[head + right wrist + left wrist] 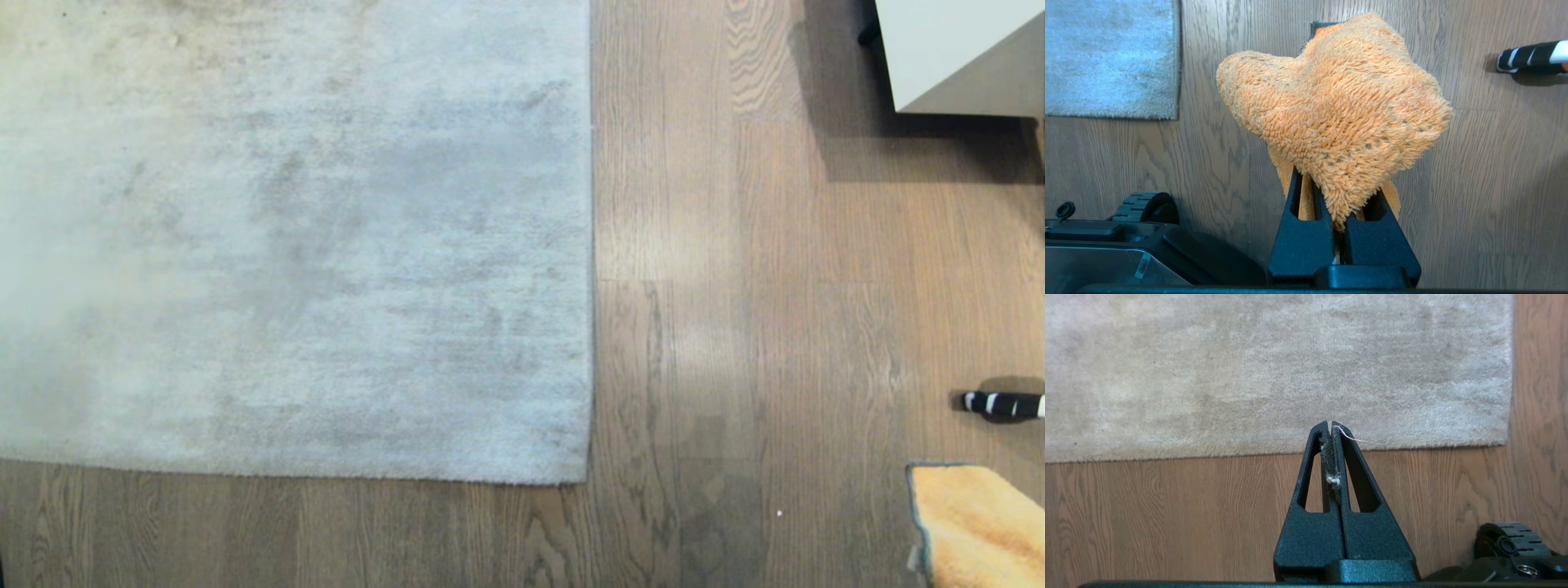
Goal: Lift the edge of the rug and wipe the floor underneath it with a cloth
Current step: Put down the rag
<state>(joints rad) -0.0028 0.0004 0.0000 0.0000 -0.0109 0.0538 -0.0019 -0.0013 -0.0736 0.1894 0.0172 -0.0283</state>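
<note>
The head camera looks straight down from high up at the rug (294, 237) corner and the wood floor (735, 327). The left wrist camera sits behind the left claw (1330, 426), well above the floor, and sees that same rug corner. The right wrist camera sits behind the right claw (1316, 28), near the cloth (1339, 118), and shares the corner too.

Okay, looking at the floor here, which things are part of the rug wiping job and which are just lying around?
Job: rug edge; floor; cloth, clamped in the right gripper; left gripper, shut and empty.

Lying about: striped black-and-white object; pale furniture corner.
</note>
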